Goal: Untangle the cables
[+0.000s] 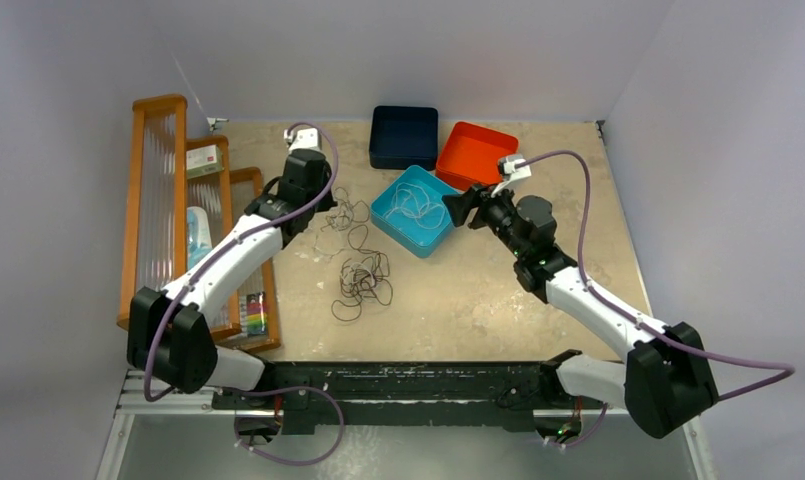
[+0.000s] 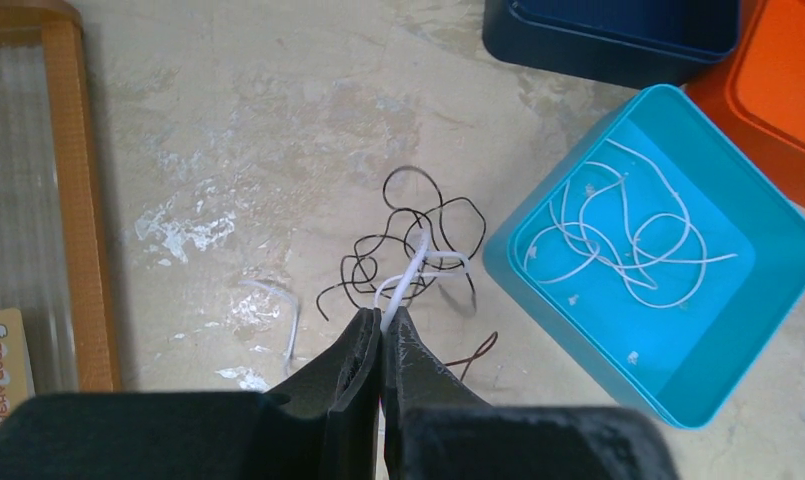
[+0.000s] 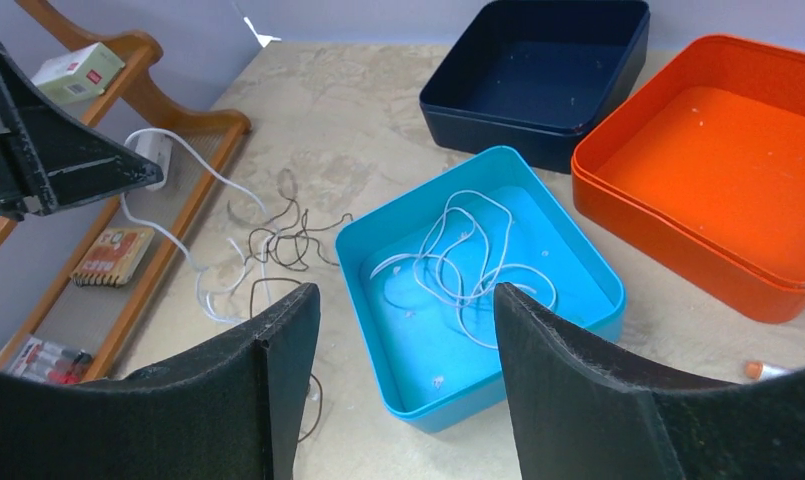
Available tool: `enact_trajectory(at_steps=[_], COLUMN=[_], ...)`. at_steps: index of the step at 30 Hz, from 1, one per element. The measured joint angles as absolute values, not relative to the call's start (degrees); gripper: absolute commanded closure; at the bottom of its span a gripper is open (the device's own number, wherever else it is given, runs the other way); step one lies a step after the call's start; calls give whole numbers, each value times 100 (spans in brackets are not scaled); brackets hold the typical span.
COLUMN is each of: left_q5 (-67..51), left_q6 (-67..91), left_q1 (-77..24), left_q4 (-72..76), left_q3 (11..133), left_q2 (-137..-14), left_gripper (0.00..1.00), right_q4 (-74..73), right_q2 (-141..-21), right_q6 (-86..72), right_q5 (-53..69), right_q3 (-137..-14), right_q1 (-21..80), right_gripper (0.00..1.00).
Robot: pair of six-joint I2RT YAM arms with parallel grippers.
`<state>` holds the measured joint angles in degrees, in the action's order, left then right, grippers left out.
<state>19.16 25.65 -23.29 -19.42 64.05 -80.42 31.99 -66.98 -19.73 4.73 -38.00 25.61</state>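
left pincer (image 2: 382, 320) pinching white cable (image 2: 414, 262) | right pincer (image 3: 403, 305) spread (at teal box (image 3: 448, 408) rim)

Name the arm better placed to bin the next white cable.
Probably left: the left gripper is shut on a white cable beside the teal box; the right gripper hangs open, empty, above it.

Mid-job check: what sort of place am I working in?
Probably a robot test cell, not a home: plain grey walls box in one table, two arms are bolted to a rail at its near edge, and three coloured trays sit ready.
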Motion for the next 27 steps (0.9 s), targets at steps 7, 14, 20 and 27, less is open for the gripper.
enact_trajectory(at_steps=[7,14,20,27], left_q5=[1627,1308,1212,1100], left_q6=[2305,2058,1988,1990], left_q1=[-2329,-2329,-2329,-2329], left_q4=[-2058,-2311,-2578,-2700], left_q3=[6661,7030,7349,7837], left_q2=[-7752,-7485,-7229,-7129], left_gripper=[100,100,100,100], right_q4=[3336,3680,4029,4388], right_q2=[-6713,-6757,-7175,-7977], right_q6=[-1804,-1540,-1382,-1341], right_q5=[607,1463,2130,2694], right_q3=[-3809,-3909,-4178,-4737], right_q1=[2561,2561,2587,2869], right_gripper=[31,30,29,29])
